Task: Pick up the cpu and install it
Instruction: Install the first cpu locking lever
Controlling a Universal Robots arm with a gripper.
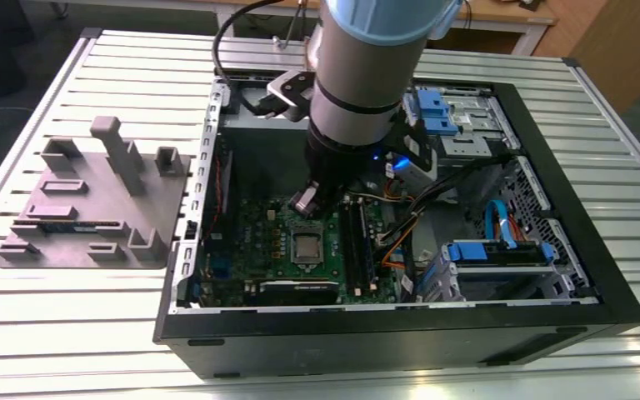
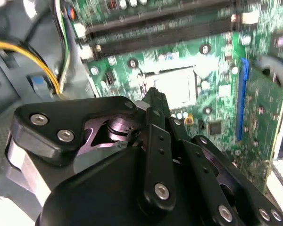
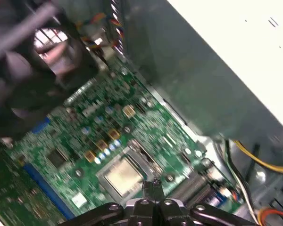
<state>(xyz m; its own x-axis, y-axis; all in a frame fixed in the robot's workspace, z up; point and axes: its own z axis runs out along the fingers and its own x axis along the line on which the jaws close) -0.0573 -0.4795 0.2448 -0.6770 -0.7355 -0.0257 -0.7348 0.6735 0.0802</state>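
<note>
**Operator:** One question: where does the cpu lie from the gripper?

**Manual:** You find the cpu [image 1: 303, 244] lying flat in the socket frame [image 1: 303, 260] on the motherboard [image 1: 256, 232], inside the open computer case [image 1: 565, 208]. In the exterior view the gripper [image 1: 303, 200] hangs over the board just beside the socket, and the cpu lies from it toward the near wall of the case. The part is square, so you have no long axis to align.

**Operator:** What is the finger state?

**Manual:** In both wrist views you see the fingertips [image 3: 153, 186] drawn together, with nothing visible between them. They are apart from the cpu, close above its edge. The grey moulded tray [image 1: 87, 208] stands well apart, on the exterior view's left.
</note>
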